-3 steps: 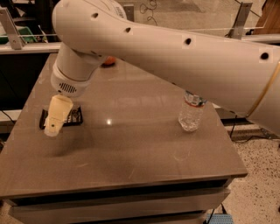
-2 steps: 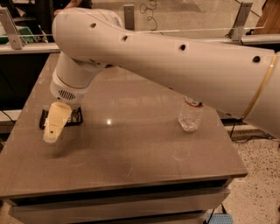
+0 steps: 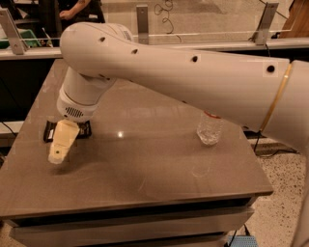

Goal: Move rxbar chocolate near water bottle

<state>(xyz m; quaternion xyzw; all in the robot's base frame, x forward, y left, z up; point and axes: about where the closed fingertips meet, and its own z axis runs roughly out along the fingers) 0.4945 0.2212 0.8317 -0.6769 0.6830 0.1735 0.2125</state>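
The rxbar chocolate (image 3: 49,130) is a flat black bar lying near the left edge of the brown table (image 3: 145,164). Its middle is hidden behind my gripper. My gripper (image 3: 61,144) hangs from the big white arm (image 3: 183,72) just in front of and over the bar, low above the table. The water bottle (image 3: 209,130) stands upright at the right side of the table, far from the bar. Its cap and label are mostly hidden behind the arm.
A rail with glass panels (image 3: 203,34) runs along the back of the table. A person (image 3: 77,9) stands at the back left beside a green object (image 3: 24,37). The table's right edge drops to speckled floor (image 3: 275,193).
My gripper has moved down and slightly toward the table's front, over the bar. The bar and the bottle have not moved.
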